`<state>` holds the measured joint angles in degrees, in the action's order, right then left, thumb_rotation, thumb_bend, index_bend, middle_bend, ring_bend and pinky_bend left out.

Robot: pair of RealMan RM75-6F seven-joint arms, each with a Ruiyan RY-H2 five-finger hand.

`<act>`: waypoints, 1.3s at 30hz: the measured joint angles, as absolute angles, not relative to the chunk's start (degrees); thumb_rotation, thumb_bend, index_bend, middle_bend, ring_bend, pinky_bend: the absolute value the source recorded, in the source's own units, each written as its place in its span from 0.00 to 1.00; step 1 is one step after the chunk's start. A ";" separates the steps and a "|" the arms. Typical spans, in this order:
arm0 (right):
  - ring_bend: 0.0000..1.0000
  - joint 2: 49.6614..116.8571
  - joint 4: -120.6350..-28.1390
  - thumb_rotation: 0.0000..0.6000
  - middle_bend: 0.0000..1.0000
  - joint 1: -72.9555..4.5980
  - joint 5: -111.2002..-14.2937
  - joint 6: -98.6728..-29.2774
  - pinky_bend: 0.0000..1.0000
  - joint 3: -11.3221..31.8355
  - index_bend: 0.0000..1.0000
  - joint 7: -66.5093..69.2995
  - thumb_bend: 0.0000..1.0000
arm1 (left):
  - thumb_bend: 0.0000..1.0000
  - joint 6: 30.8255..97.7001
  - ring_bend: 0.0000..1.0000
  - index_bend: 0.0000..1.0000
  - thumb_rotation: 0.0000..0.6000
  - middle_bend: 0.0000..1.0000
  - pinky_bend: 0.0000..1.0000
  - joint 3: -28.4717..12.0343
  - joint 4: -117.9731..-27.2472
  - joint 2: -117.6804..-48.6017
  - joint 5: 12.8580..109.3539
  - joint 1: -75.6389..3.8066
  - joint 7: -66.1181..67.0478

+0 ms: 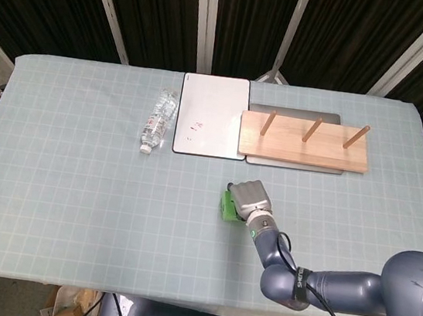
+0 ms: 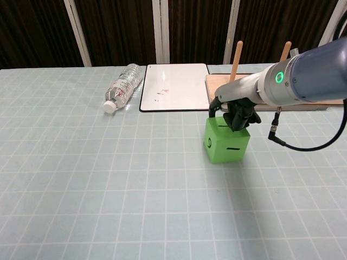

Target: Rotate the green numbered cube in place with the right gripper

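The green numbered cube [image 2: 225, 143] stands flat on the table, right of centre, showing a dash on its front face and a round mark on its left face. My right hand [image 2: 236, 112] lies over the cube's top rear edge with its fingers curled in, touching the top face without wrapping the cube. In the head view the right hand [image 1: 247, 199] covers most of the cube [image 1: 226, 204], leaving only a green strip at its left. The top number is hidden under the hand. My left hand shows only as a dark fingertip at the head view's left edge.
A clear plastic bottle [image 2: 122, 86] lies on its side at the back left. A whiteboard [image 2: 174, 85] sits behind the cube, and a wooden board with three upright pegs [image 2: 255, 86] stands close behind the right hand, on a dark slab [image 1: 295, 113].
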<state>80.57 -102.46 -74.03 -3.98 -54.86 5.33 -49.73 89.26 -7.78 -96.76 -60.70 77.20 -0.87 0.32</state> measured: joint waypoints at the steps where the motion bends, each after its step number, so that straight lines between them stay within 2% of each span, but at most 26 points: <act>1: 0.74 80.71 -102.71 1.00 0.83 -74.26 -3.95 -55.09 0.62 5.40 0.25 -49.85 0.86 | 0.31 89.26 0.00 0.10 1.00 0.00 0.00 -7.77 -96.78 -60.66 77.20 -0.85 0.27; 27: 0.74 78.15 -112.01 1.00 0.83 -77.99 -0.10 -59.12 0.62 3.45 0.25 -54.84 0.86 | 0.31 90.05 0.00 0.11 1.00 0.00 0.00 -7.71 -96.95 -60.67 77.48 -0.56 0.48; 39: 0.74 76.19 -117.80 1.00 0.83 -78.52 -1.97 -60.15 0.62 2.12 0.25 -55.77 0.86 | 0.31 90.27 0.00 0.11 1.00 0.00 0.00 -7.71 -97.09 -60.84 77.40 -0.47 1.07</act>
